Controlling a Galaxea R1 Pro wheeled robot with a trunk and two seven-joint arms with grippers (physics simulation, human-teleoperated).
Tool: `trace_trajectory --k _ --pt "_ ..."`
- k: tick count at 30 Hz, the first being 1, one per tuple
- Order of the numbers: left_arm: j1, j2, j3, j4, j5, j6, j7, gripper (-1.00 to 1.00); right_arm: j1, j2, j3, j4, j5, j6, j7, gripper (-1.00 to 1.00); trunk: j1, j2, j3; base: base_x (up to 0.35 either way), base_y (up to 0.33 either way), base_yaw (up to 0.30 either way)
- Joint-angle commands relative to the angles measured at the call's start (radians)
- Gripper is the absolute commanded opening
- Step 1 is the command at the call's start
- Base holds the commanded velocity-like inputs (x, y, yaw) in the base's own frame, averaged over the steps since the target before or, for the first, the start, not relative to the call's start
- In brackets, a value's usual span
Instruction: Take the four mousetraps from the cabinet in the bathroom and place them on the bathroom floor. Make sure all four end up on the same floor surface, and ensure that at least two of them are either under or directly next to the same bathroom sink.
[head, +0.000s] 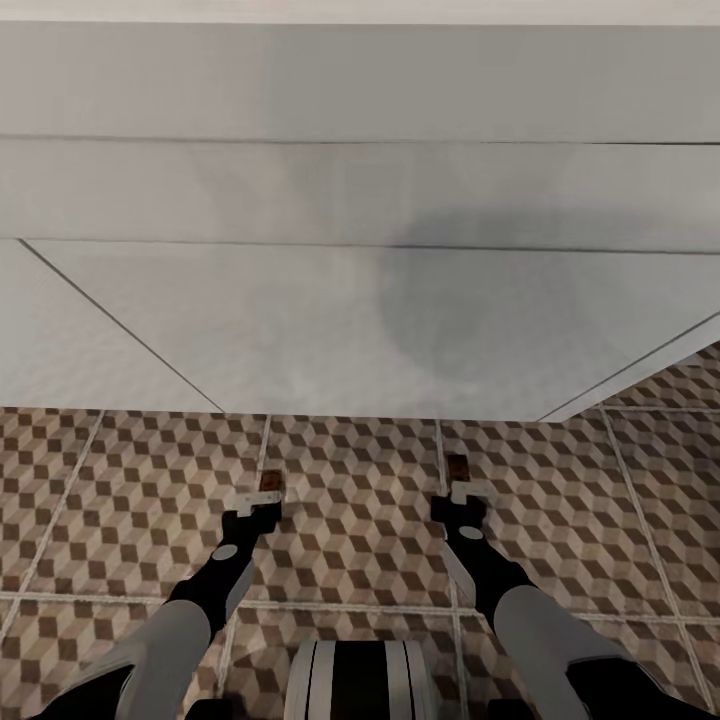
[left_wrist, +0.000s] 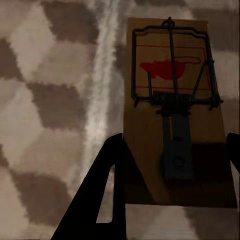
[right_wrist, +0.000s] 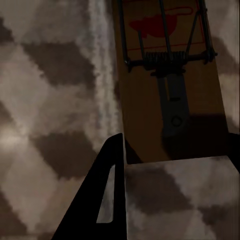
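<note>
Two mousetraps show, each a small brown board with a wire bar and a red print. My left gripper (head: 262, 497) is shut on one mousetrap (head: 270, 482), whose board (left_wrist: 175, 100) sits between the dark fingers (left_wrist: 107, 190). My right gripper (head: 460, 492) is shut on the near end of the other mousetrap (head: 457, 467), which juts out past the fingertips (right_wrist: 112, 165). Both are held low over the bathroom floor (head: 350, 520) of cube-patterned tiles. Whether either board touches the tiles I cannot tell. Just ahead stands a wide white flat-fronted body (head: 330, 320), apparently the sink; no tap is in sight.
The white body's lower edge (head: 300, 412) runs across the head view just beyond both grippers. Patterned tiles with pale grout lines (head: 350, 603) spread around and behind the arms. My own base (head: 360, 680) sits between the forearms.
</note>
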Motion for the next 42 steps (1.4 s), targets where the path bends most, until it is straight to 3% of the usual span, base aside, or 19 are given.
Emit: trace_trajectory --k 1,6,19,29,42 --pt "-0.001 -0.005 0.004 0.002 -0.014 -0.004 0.006 -1.00 -0.001 0.000 0.007 0.000 -0.008 -0.004 -0.008 -1.00 0.000 0.000 0.000 0.000 0.000 0.000" --pt "-0.001 -0.018 -0.010 0.001 -0.024 -0.008 0.013 -1.00 -0.001 0.001 0.009 -0.001 -0.008 -0.003 -0.022 -1.00 0.000 0.000 0.000 0.000 0.000 0.000" --pt "-0.001 -0.022 -0.013 -0.006 -0.026 -0.011 0.017 -1.00 -0.001 -0.001 0.010 -0.001 -0.010 0.004 -0.025 -1.00 0.000 0.000 0.000 0.000 0.000 0.000" --pt "-0.001 -0.021 -0.015 -0.005 -0.026 -0.012 0.019 -1.00 -0.001 0.000 0.011 0.004 -0.001 -0.009 -0.026 -1.00 0.000 0.000 0.000 0.000 0.000 0.000" --pt "-0.001 -0.010 -0.013 0.019 -0.023 -0.007 0.026 -1.00 -0.001 -0.020 0.010 0.065 -0.011 -0.016 -0.010 -1.00 0.000 0.000 0.000 0.000 0.000 0.000"
